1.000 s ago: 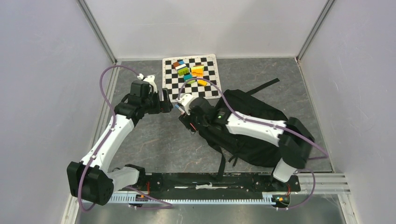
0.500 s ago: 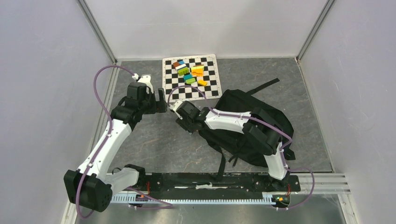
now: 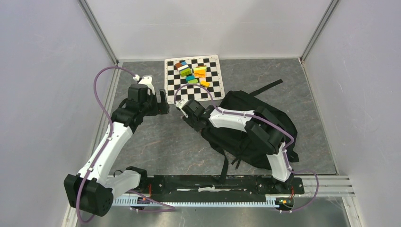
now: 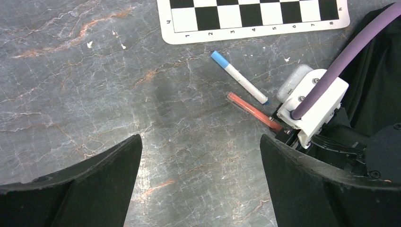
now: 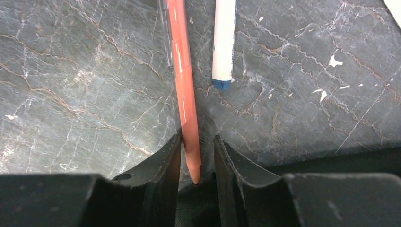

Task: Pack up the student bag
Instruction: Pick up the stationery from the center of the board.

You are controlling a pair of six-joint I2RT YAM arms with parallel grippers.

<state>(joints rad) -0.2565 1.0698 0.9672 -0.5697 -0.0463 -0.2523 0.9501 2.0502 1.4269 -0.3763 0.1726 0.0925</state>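
Note:
The black backpack (image 3: 257, 130) lies on the right of the table, straps toward the front. A red pen (image 5: 183, 90) lies on the table at its left edge, also in the left wrist view (image 4: 250, 111). A white pen with a blue cap (image 4: 239, 78) lies just beyond it (image 5: 223, 42). My right gripper (image 5: 197, 151) is low over the bag's edge, jaws narrowly apart around the red pen's tip; the pen touches the left finger, with a gap to the right one. My left gripper (image 4: 201, 142) is wide open and empty, hovering left of the pens (image 3: 162, 101).
A black-and-white checkered mat (image 3: 215, 90) lies at the back with several small coloured blocks (image 3: 193, 73) on it. White walls enclose the table on three sides. The arm rail runs along the front edge.
The right arm folded its elbow in over the bag while its gripper came down to the red pen. The left gripper drew back slightly to the left.

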